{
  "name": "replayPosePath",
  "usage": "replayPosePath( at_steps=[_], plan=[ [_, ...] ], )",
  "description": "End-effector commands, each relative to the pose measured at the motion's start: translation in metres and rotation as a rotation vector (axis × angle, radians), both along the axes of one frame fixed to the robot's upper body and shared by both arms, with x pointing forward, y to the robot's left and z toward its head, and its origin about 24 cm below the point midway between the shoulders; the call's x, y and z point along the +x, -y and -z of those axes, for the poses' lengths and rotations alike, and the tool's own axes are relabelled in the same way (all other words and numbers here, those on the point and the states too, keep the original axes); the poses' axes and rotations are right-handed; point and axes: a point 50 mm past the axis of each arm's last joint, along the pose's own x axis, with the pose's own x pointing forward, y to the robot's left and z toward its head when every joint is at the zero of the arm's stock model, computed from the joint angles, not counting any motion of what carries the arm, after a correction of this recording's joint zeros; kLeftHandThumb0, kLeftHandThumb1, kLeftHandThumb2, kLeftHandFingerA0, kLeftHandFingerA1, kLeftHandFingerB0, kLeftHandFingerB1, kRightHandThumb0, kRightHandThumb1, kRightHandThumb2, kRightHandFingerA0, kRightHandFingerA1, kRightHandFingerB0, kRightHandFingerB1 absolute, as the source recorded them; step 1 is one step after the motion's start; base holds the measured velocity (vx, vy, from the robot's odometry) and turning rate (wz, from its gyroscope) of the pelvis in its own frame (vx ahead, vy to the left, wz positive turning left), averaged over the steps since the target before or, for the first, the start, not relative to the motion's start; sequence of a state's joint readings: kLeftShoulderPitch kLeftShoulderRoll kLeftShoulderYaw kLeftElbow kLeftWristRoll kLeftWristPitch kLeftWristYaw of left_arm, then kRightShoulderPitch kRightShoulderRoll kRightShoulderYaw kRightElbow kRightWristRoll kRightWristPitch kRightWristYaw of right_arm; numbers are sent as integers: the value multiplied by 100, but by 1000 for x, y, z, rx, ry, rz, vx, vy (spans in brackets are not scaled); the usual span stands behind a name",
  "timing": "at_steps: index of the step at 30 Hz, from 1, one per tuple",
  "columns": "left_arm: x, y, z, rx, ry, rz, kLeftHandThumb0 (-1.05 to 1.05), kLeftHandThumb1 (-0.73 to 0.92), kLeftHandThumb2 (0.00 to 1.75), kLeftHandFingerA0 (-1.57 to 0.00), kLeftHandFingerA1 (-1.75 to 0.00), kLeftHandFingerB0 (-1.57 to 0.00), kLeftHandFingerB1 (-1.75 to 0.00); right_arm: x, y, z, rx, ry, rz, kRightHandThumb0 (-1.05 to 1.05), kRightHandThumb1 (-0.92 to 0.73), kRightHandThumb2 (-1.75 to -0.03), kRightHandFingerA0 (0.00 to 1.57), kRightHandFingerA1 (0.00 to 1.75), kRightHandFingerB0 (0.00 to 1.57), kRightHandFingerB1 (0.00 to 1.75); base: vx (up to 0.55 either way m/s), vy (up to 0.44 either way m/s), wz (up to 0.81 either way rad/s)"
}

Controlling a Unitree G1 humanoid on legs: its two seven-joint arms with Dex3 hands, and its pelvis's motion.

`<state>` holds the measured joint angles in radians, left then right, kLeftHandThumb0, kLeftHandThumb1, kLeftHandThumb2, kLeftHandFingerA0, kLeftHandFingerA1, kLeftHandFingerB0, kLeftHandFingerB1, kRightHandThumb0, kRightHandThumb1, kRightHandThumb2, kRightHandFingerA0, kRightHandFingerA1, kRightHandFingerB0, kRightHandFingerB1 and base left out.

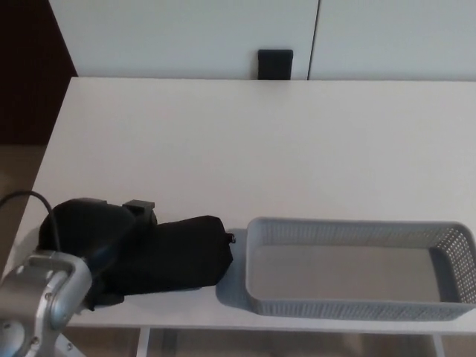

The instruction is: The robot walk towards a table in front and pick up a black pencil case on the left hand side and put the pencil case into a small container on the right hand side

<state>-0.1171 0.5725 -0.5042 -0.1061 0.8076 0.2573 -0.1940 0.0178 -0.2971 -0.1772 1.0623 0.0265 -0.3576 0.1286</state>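
1. The left hand (93,238), matte black with a rounded shell-like back, lies over the left end of the black pencil case (175,253); its fingers wrap down around the case, so it has hold of it. A silver metal wrist joint (41,305) with a thin black cable sits behind it at the lower left corner.
2. The black pencil case is a soft, slightly creased fabric pouch, long and rounded, lying near the table's front edge, its right end just beside the container's left wall.
3. The small container (357,312) is a grey plastic rectangular basket with perforated mesh walls and a smooth floor.
4. The white table (260,141) is smooth and matte; a small black block (275,62) sits at its far edge.
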Motion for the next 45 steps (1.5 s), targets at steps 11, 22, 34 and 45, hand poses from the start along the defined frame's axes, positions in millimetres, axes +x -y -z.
replayPosePath(
  at_steps=[11, 22, 34, 45],
  plan=[
    [19, -19, -59, -63, 82, 40, -17, 64, 50, -62, -171, -50, -140, 7, 7, -5, -12, -2, 10, -59, -29, -73, 76, 70, 44, 59, 0, 0, 0],
    [25, 10, -77, -173, 40, 99, -16, 63, 49, -66, -175, -48, -152, 2, 8, -4, -38, -20, -2, -60, -31, -75, 76, 68, 45, 58, 0, 0, 0],
    [7, 140, -93, -327, -59, 369, -24, 59, 57, -74, -163, -63, -137, 3, 3, -1, -40, -27, -9, -60, -30, -73, 78, 67, 46, 57, 0, 0, 0],
    [6, 194, -109, -446, -107, 401, -17, 60, 53, -74, -167, -59, -143, 11, 1, -4, -45, -5, -14, -60, -29, -73, 78, 68, 48, 59, 0, 0, 0]
  ],
)
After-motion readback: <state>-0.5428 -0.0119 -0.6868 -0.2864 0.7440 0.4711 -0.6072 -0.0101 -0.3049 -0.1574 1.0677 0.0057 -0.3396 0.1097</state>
